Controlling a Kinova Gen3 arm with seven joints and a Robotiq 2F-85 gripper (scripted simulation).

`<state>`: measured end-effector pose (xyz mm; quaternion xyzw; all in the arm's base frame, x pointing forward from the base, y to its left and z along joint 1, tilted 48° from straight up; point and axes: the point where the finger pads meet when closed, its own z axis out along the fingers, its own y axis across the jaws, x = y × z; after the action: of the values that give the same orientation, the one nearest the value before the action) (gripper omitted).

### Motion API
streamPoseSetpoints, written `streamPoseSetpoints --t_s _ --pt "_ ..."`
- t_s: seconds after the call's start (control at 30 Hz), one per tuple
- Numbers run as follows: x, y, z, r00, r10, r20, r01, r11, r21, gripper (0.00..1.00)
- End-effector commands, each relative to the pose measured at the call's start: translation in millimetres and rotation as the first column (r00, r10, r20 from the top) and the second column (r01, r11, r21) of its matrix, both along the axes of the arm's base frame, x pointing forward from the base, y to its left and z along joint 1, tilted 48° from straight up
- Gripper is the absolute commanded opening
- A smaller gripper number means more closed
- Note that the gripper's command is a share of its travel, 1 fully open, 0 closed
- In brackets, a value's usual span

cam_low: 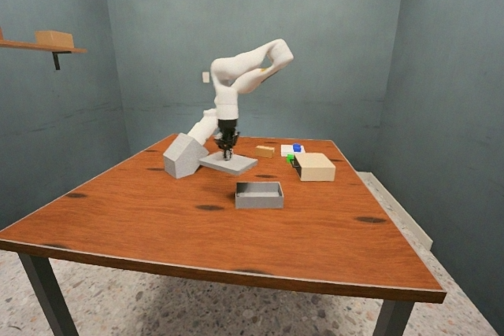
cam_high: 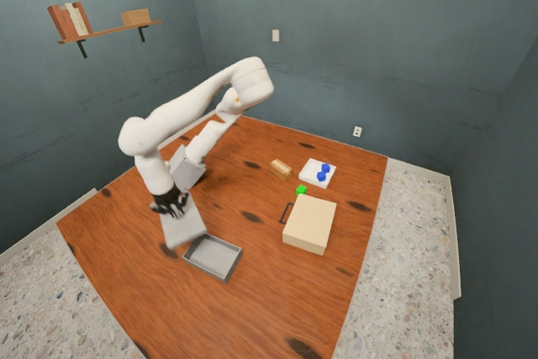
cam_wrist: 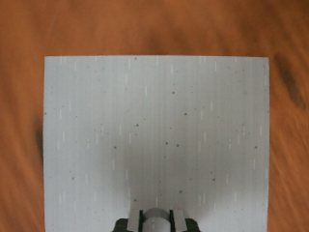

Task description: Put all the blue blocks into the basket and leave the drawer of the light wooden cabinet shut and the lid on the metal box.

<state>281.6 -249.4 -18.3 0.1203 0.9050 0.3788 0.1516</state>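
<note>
My gripper (cam_high: 177, 214) (cam_low: 227, 156) (cam_wrist: 156, 223) is shut on the round knob of the flat grey lid (cam_high: 184, 231) (cam_low: 238, 165) (cam_wrist: 154, 121). The lid hangs above the table, left of and behind the open metal box (cam_high: 213, 256) (cam_low: 259, 202), as the exterior view shows it. No block shows on the box floor. Two blue blocks (cam_high: 321, 176) (cam_low: 297, 148) are in the white basket (cam_high: 310, 171) (cam_low: 287, 150) at the back right. The light wooden cabinet (cam_high: 310, 220) (cam_low: 318, 170) has a dark handle (cam_high: 284, 213) on its front; its drawer looks shut, but the front is hard to see.
A green block (cam_high: 301, 190) (cam_low: 290, 158) lies between the cabinet and the basket. A light brown block-like box (cam_high: 280, 169) (cam_low: 264, 151) stands left of the basket. A grey angular block (cam_high: 187, 170) (cam_low: 183, 157) stands at the arm's base, close to the lid.
</note>
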Motion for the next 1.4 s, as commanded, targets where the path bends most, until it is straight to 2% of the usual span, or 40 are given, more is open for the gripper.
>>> streamPoseSetpoints --t_s 0.0,0.07,0.1,0.13,0.27,0.87,1.37 --pt "63 -13 28.6 0.967 0.195 0.164 -0.176 0.977 -0.124 0.10" --pt "63 -13 28.6 0.967 0.195 0.164 -0.176 0.977 -0.124 0.10" --pt "75 -14 34.9 0.928 0.289 0.234 -0.248 0.950 -0.191 0.10" --pt "85 -14 40.2 0.910 0.323 0.259 -0.272 0.938 -0.216 0.10" --pt "106 -13 51.3 0.869 0.390 0.306 -0.315 0.911 -0.268 0.10" --pt "107 -13 51.3 0.866 0.394 0.308 -0.317 0.909 -0.271 0.10" --pt "111 -4 42.4 0.865 0.396 0.308 -0.321 0.909 -0.268 0.10"
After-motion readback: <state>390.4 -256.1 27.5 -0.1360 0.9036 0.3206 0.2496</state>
